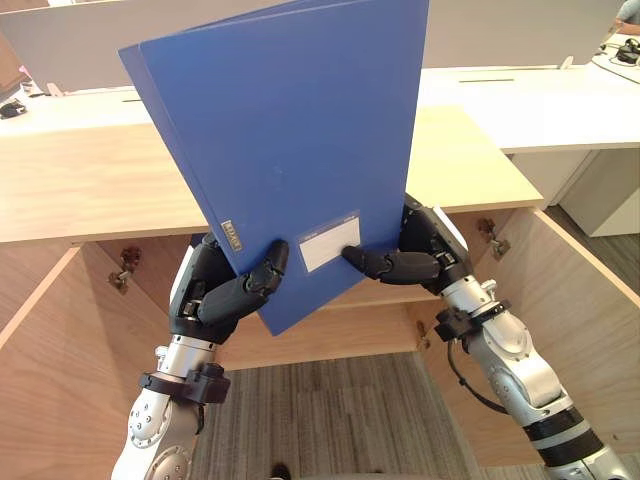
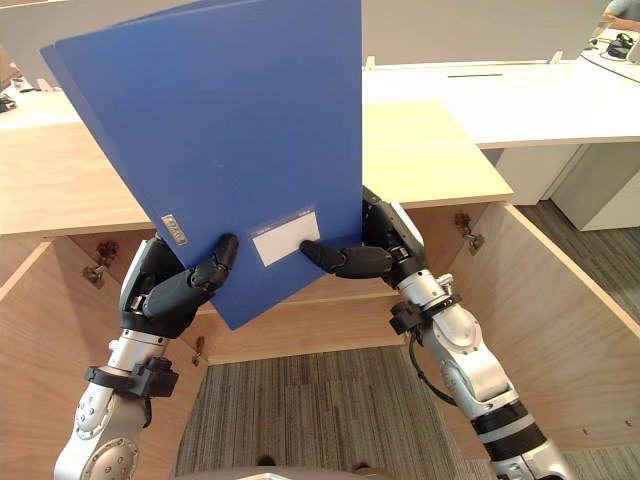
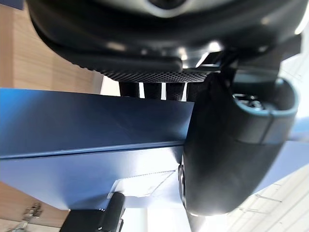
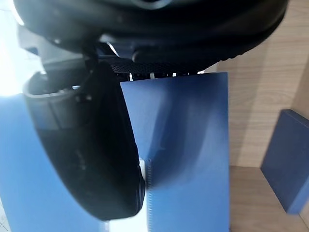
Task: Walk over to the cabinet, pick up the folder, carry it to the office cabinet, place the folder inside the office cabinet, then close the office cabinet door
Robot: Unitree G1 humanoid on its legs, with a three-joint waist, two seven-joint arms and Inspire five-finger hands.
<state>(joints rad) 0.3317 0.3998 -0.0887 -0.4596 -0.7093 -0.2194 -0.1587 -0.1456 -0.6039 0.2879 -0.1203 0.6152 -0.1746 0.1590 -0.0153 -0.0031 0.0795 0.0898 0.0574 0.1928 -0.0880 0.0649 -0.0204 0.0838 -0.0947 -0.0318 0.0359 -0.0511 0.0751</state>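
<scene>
Left robot hand, right robot hand grip blue folder; white label unreadable.

An office: white desks, wooden cabinet, grey carpet

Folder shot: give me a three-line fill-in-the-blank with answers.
1. The folder is ___ in colour.
2. The left robot hand and the right robot hand grip its ___ end.
3. The cabinet door on the robot's right stands ___.
Missing words: blue; lower; open.
</scene>
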